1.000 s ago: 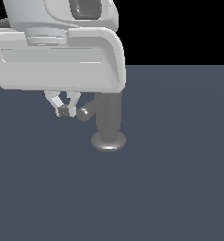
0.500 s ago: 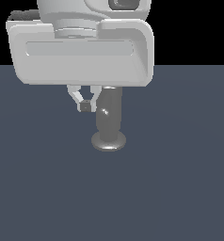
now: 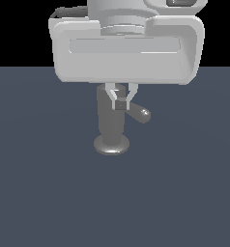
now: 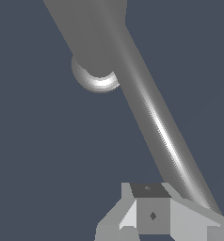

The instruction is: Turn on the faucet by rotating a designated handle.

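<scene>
The upper part of the exterior view is filled by the robot's broad light-grey hand housing (image 3: 126, 48). Below it, the faucet (image 3: 111, 126) is seen standing upright on the dark blue-grey desk (image 3: 44, 193), its flared base disc resting flat on the surface. The handle (image 3: 138, 114) is seen projecting from near the faucet's top toward the exterior view's right, its rounded end free. The gripper (image 3: 120, 103) is placed in front of the faucet's upper body, beside the handle's root; the jaws appear pressed together, with nothing seen between them.
</scene>
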You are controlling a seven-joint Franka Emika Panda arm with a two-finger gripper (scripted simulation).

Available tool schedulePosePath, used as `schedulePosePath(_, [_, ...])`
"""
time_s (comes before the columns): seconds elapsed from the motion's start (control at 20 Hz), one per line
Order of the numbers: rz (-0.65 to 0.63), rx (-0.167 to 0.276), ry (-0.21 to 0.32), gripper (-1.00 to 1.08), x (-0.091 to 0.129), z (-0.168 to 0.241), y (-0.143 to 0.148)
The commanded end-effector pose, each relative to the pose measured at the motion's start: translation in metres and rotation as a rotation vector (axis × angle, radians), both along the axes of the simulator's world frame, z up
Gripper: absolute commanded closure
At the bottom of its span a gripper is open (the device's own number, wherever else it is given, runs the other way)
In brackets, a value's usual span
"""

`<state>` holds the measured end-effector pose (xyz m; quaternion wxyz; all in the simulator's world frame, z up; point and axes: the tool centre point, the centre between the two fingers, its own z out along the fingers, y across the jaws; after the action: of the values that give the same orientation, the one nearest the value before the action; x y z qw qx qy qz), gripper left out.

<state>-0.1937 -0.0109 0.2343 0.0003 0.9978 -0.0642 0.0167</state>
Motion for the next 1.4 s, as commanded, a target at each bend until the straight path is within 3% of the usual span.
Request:
schedulePosePath(0.0, [-0.014,0.003,0.034,1.08,-0.007,-0.014,-0.018])
schedulePosePath(0.55, [-0.014,0.003,0.034,1.08,-0.005,-0.014,-0.066])
schedulePosePath(0.6, [0.016,-0.009,-0.018,1.08,0.011,0.005,-0.053])
schedulePosePath(1.35, [0.006,-0.006,-0.002,1.08,0.046,0.0,-0.094])
